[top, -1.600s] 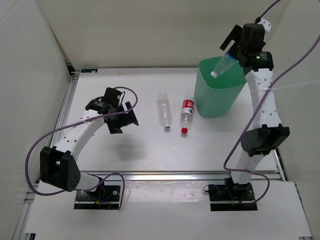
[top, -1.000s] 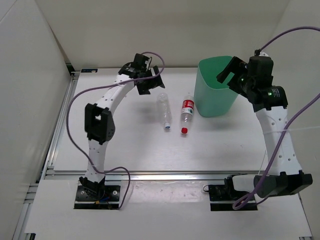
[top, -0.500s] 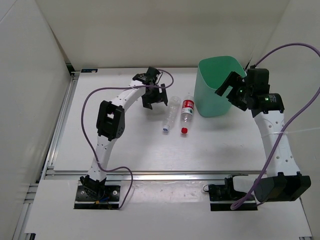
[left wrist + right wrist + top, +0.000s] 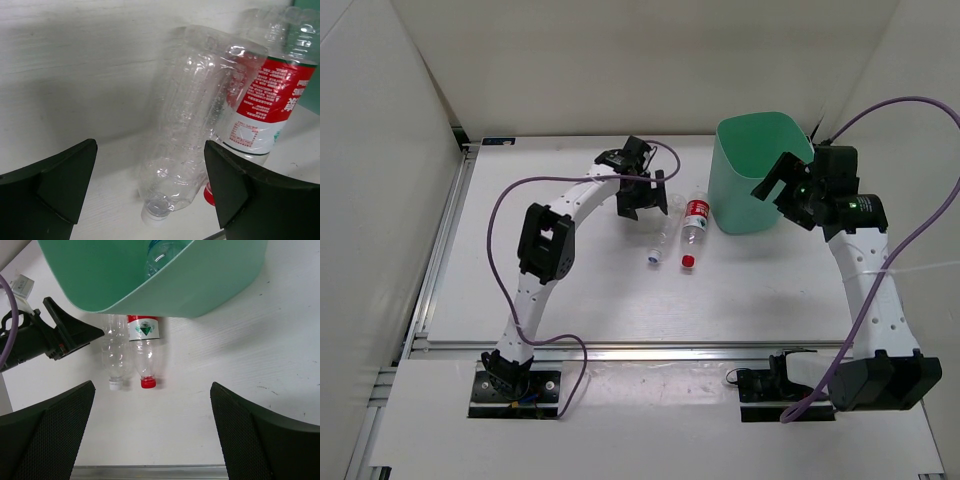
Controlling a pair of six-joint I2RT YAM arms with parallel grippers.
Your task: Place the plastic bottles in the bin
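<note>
1. Left gripper [image 4: 642, 198] is spread wide over the unlabelled bottle [image 4: 192, 125]. There's a finger on either side in the wrist view, and it isn't squeezing anything.
2. That bottle lies on the table [image 4: 570, 290] right against the red-labelled bottle [image 4: 694, 220], both just left of the bin [image 4: 750, 200].
3. Right gripper [image 4: 782, 182] hangs by the bin's right wall, jaws wide open and empty.
4. Right wrist view shows one clear bottle [image 4: 159, 257] inside the bin.

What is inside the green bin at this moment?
In the right wrist view, part of one clear bottle shows inside the bin, seen past its rim. The wall and the picture's edge hide the bin's floor, so I cannot tell whether more bottles lie there.
</note>
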